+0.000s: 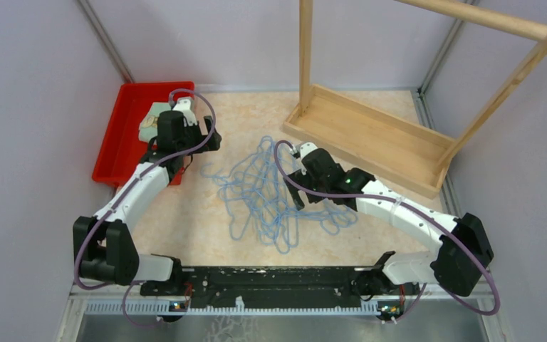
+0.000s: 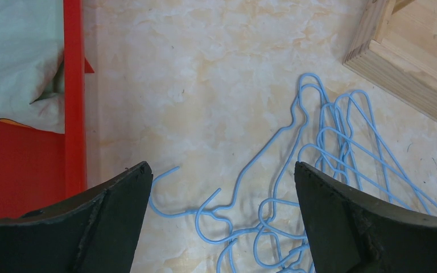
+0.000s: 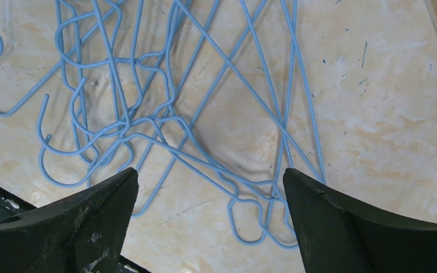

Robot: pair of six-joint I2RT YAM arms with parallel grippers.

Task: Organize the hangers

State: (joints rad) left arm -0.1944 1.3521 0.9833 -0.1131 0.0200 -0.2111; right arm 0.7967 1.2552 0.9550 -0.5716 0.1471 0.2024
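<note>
The left gripper (image 2: 222, 170) is spread wide with nothing in it, beside the red tray (image 1: 107, 162) at the upper left of the top view. The right gripper (image 3: 209, 173), equally wide and empty, hangs over the right side of the tangle. The hangers (image 1: 267, 189) lie heaped on the surface (image 1: 199, 235) at centre frame, with the wooden rack (image 1: 370, 139) at upper right.

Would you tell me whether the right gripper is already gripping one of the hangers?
No, the right wrist view shows the right gripper open, with the hangers lying loose on the table below its spread fingers.
</note>
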